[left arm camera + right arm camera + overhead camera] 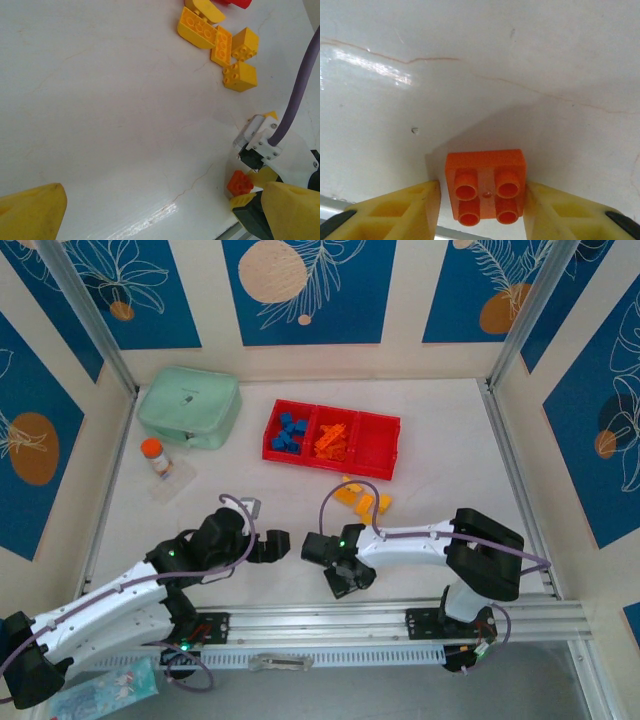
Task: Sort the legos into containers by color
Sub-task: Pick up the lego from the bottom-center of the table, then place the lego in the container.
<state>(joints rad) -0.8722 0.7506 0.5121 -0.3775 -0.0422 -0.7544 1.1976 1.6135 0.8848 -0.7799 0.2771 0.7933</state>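
With the right gripper (483, 202), brackets an orange brick (485, 182) at bottom centre of the wrist view, pads (420, 210) hard by its flat sides; cannot tell whether pinched or just short. Looks light, rigid and slick: better to grip square across opposite walls, below the studs. Holds the left gripper (162, 205) wide open, empty. Farther up the top view: yellow bricks (362, 500), then the red tray (378, 445).
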